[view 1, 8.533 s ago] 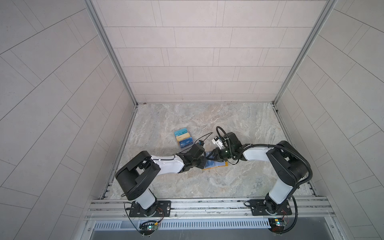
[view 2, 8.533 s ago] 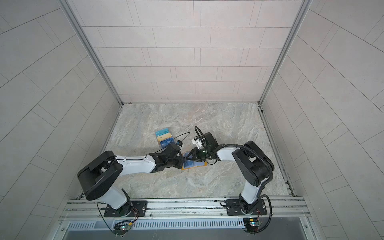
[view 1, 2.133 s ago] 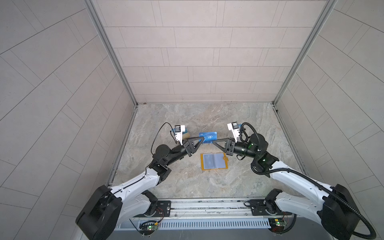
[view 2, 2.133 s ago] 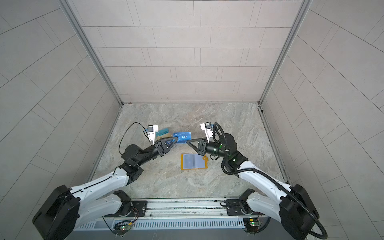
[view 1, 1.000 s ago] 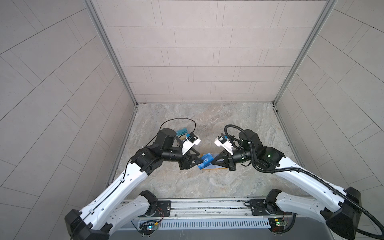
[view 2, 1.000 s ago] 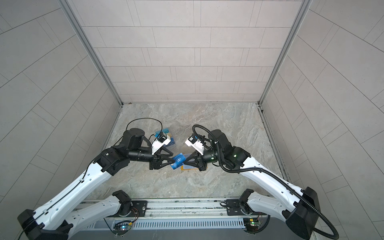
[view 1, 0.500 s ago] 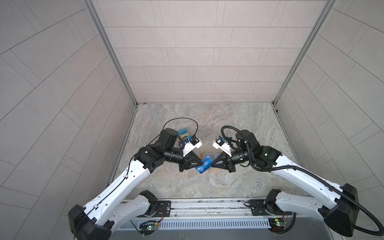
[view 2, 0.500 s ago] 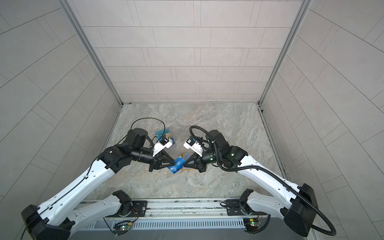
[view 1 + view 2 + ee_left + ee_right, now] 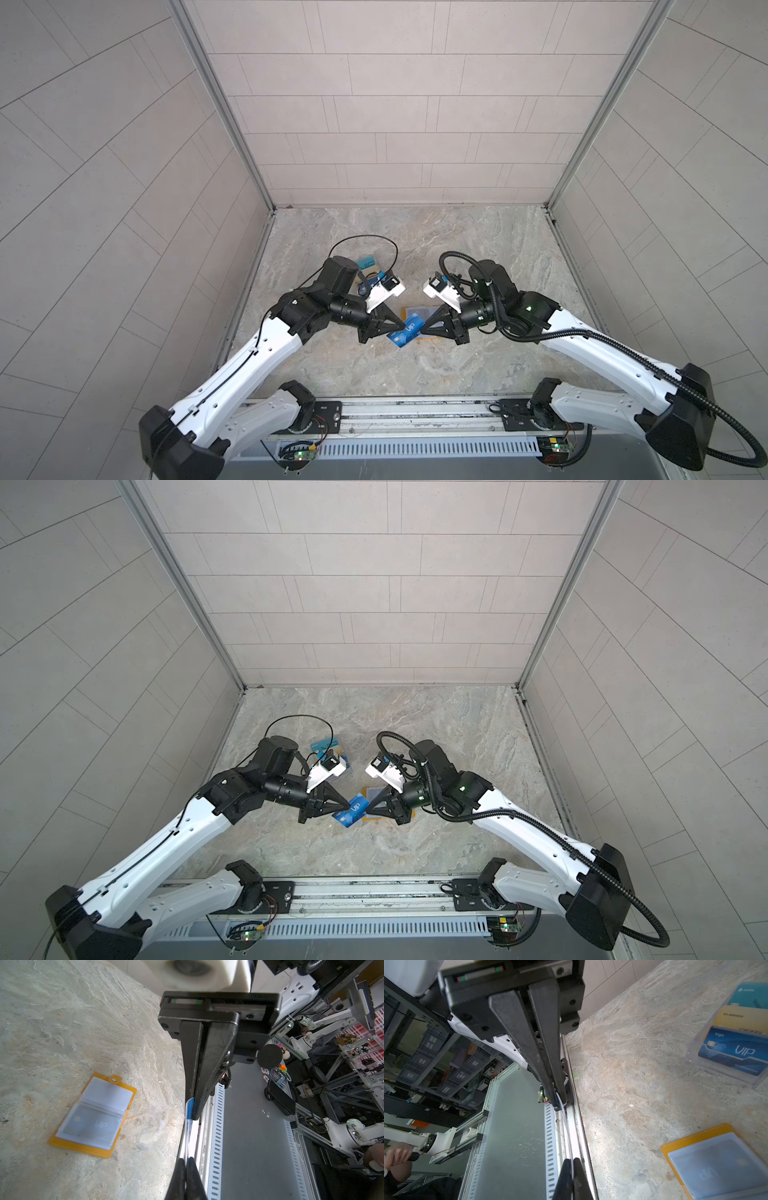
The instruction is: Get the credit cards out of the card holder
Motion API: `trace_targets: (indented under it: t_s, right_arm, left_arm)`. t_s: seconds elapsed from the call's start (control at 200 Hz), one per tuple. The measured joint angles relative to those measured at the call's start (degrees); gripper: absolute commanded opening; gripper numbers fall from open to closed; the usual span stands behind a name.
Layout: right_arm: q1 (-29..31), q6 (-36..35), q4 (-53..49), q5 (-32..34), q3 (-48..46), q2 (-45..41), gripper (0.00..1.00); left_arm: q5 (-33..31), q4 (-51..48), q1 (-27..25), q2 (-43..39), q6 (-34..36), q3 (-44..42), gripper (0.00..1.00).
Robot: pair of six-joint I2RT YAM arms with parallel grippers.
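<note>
1. The blue card is out of the card holder. It hangs in the air over the near part of the table and shows edge-on in both wrist views.
2. What has just changed is the left gripper. A second ago its fingers stood apart at the card's end; now they are pressed narrow onto it.
3. The right gripper has not altered and stays clamped tight on the opposite end, so both arms pinch the one card.
4. To my eye this is a handover halfway through. The right side can probably let go now, and if it pulls first the thin plastic may bend or slip.
5. The card holder lies open and flat on the table, below and just behind the held card. A second card marked VIP still sits under a clear sleeve, so the job isn't finished.
6. Further back on the left, a clear stand already holds three cards.
</note>
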Motion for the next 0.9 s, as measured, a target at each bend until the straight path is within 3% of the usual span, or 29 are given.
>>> trace_targets:
  t_s: [0.155, 0.28, 0.436, 0.666, 0.896]
  right_arm:
    - [0.0, 0.6, 0.1, 2.8, 0.0, 0.1, 0.34]
    - [-0.1, 1.5, -0.4, 6.0, 0.0, -0.2, 0.47]
    - [-0.3, 1.3, -2.0, 11.9, 0.0, -0.9, 0.51]
    - [-3.0, 2.6, -4.3, 21.0, 0.0, -0.7, 0.52]
    - [-3.8, 3.5, -4.4, 25.1, -0.7, -0.3, 0.53]
  left_arm:
    - [-1.9, -0.8, 0.0, 0.2, 0.5, 0.7, 0.00]
    - [-4.8, -1.6, 0.0, 0.8, 1.0, 1.7, 0.00]
    - [-10.5, -1.9, 0.0, 1.2, 1.4, 2.4, 0.00]
    - [-28.4, -0.7, 0.5, 1.3, 2.6, 3.4, 0.00]
    - [-42.6, 1.2, 0.7, 5.0, 7.4, 3.4, 0.00]
